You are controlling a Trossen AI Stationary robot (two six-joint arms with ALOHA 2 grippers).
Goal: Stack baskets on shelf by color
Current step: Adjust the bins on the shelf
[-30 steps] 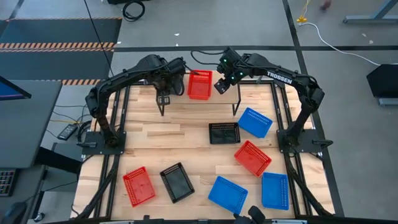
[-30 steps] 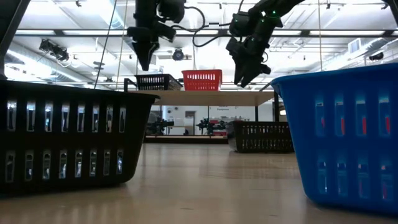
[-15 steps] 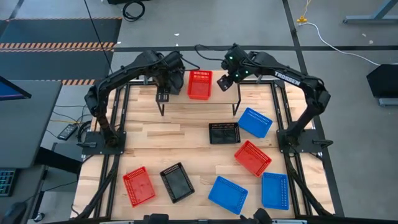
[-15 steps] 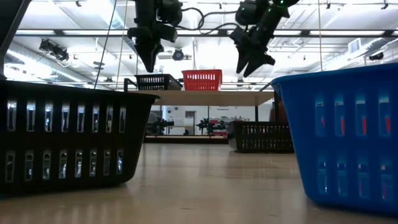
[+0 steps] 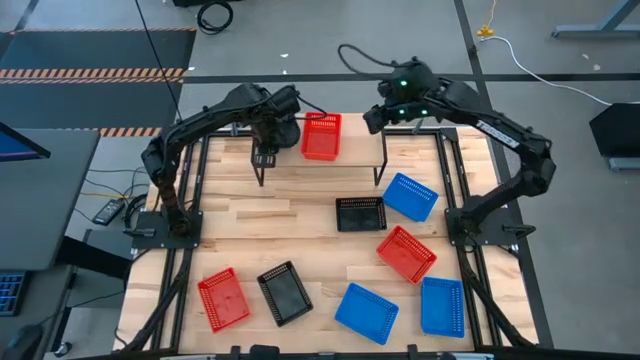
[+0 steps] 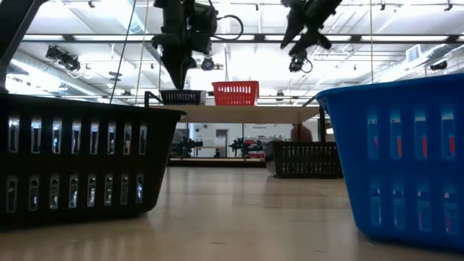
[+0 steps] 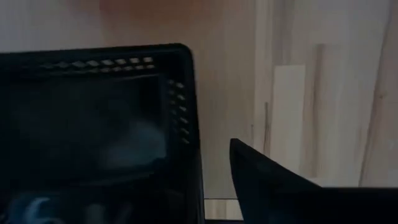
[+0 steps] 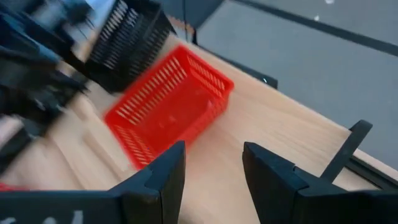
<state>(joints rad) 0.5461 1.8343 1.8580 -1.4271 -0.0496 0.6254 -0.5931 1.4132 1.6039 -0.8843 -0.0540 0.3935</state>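
On the shelf point(image 5: 360, 152), a red basket point(image 5: 321, 136) sits mid-top, w/ a black basket point(image 6: 180, 96) at the left end, so colours stay apart. Your left gripper point(image 5: 268, 128) hangs over the black one; can't tell if it's gripping. Right gripper point(image 8: 211, 174) is partly open, holding nothing.

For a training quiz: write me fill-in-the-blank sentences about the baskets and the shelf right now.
1. The shelf carries a red basket and a ____ basket.
2. The number of blue baskets on the table is ____.
3. The right pincer is empty, with its fingers ____.

Missing words: black; three; open
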